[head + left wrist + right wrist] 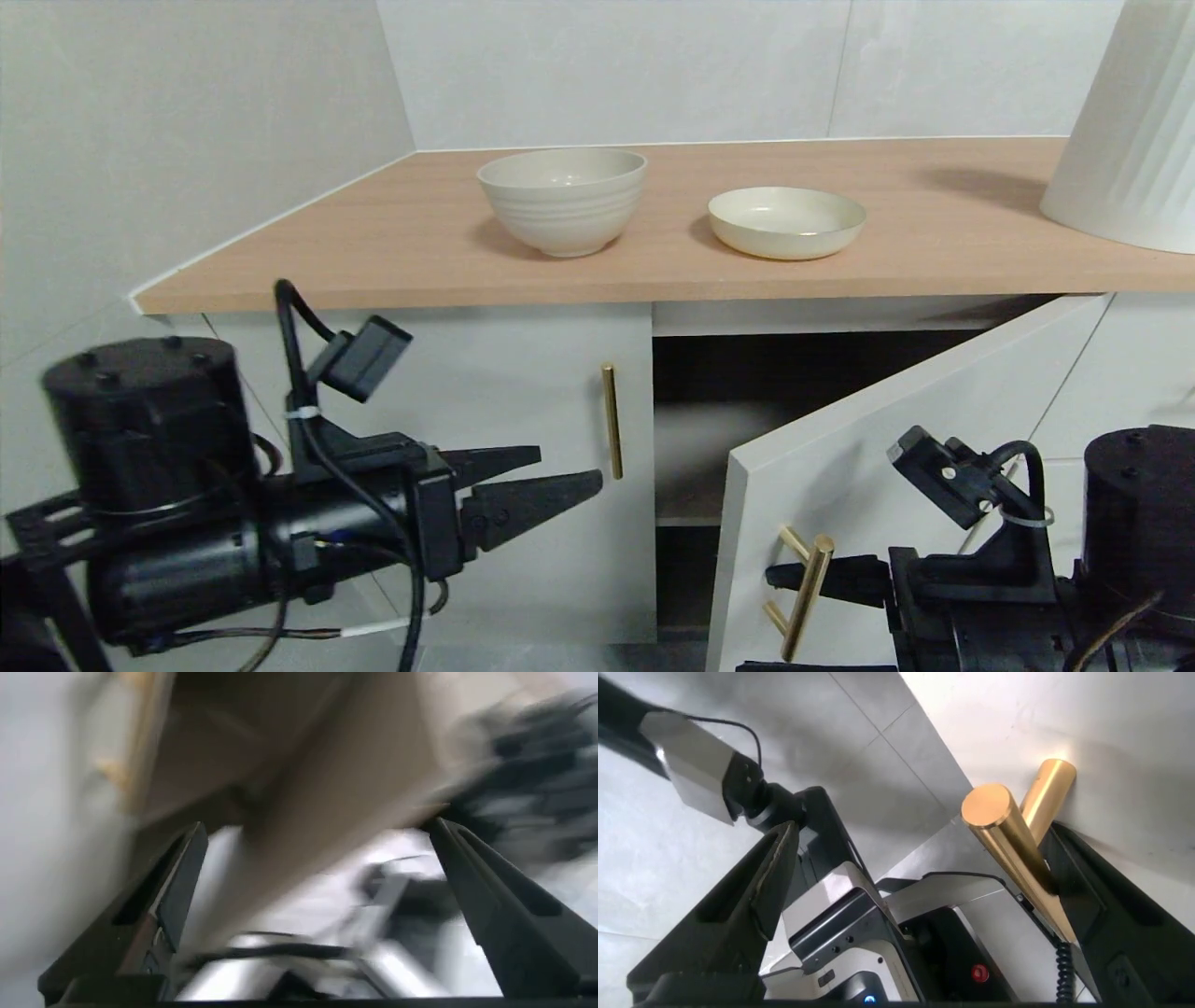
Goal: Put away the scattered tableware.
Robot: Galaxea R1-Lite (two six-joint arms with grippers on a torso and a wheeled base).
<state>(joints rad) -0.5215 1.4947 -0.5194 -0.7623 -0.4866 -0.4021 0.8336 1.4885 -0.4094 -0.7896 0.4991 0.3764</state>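
Wooden surface (934,245) holds ribbed bowl (563,201) and shallow dish (786,222); below, right tool (924,835), open around the brass door handle (805,597), could slip off unclamped; left tool (569,467) open, empty.

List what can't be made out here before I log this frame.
Cabinet interior: head view, dark and partly behind the open door; contents unreadable.
White ribbed object: head view, cut off by the top and right edges.
Surroundings of the left gripper: left wrist view, blurred.
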